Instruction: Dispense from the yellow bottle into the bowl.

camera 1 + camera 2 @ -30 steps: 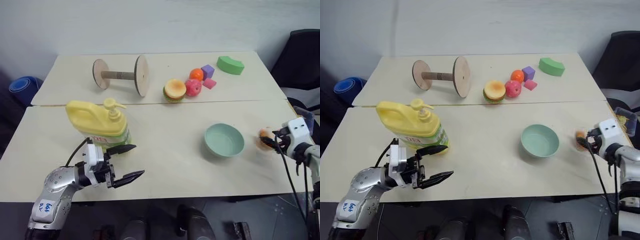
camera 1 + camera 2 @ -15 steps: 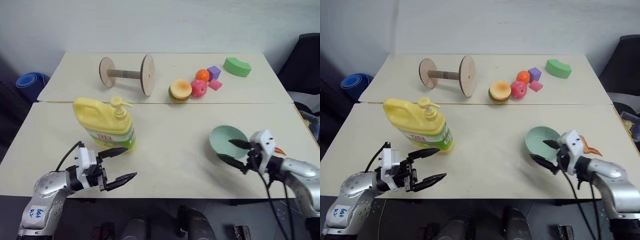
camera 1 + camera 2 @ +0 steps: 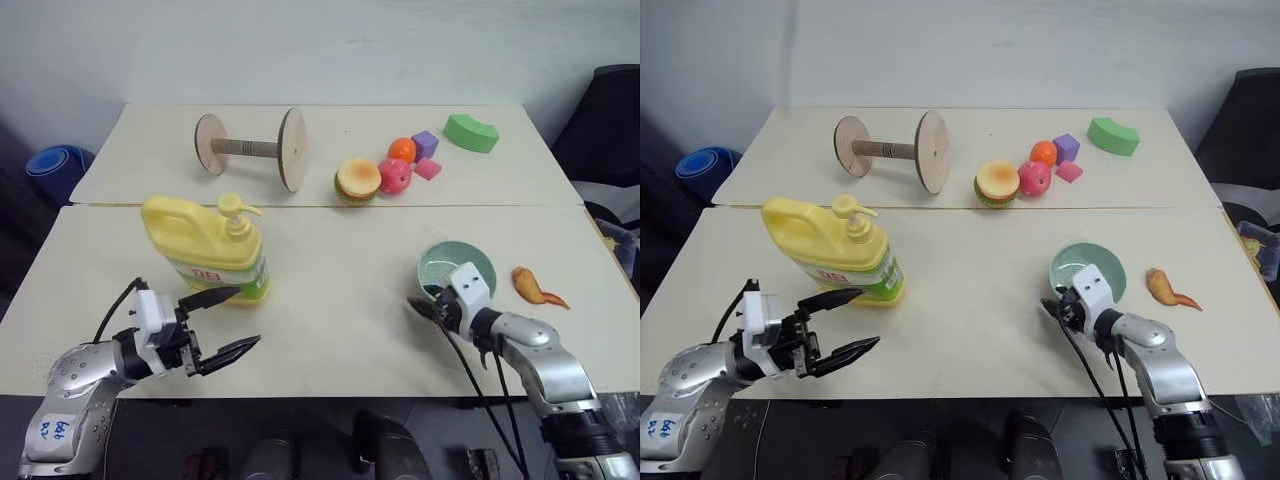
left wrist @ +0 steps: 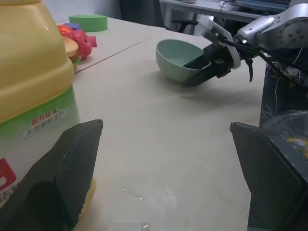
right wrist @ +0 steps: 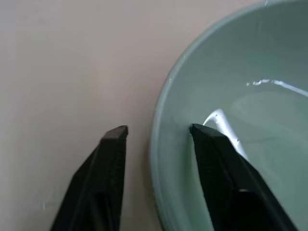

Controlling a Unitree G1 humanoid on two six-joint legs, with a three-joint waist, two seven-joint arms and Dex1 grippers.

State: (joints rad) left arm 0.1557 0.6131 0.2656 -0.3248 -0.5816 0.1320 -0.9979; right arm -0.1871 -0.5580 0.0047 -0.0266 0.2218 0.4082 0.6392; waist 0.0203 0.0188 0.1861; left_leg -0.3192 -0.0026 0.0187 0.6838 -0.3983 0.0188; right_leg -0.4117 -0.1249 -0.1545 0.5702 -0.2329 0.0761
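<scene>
Yellow bottle (image 3: 207, 249) upright on the near table (image 3: 330, 330), toward its left side, pump head on top, green-and-white label facing forward. Left gripper (image 3: 222, 323) just in front of it and slightly to its right, fingers spread wide and level; upper finger tip close against the bottle's lower label edge, lower finger out over bare tabletop. Nothing between the fingers: bottle beside the gap, not inside it. From the left wrist view, bottle (image 4: 29, 91) close against one finger (image 4: 72, 163), possibly touching near the base, though contact hard to judge from this angle.

Bowl (image 3: 457, 270) on the right half of the same table, well apart from the bottle, upright. Right gripper (image 3: 425, 303) at the bowl's near-left rim, pointing forward and down. In the right wrist view, one finger (image 5: 226, 168) inside the bowl (image 5: 240, 120) against the inner wall, the other (image 5: 108, 163) outside over the table, rim wall between them. Jaws part-closed, straddling the rim; outer finger seemingly a little off the wall, so a firm clamp not confirmed.

Orange toy piece (image 3: 535, 287) lying flat just right of the bowl, clear of it. On the far table: wooden spool (image 3: 250, 150) on its side, toy burger (image 3: 358, 181), red fruit (image 3: 394, 175), green curved block (image 3: 471, 132).
</scene>
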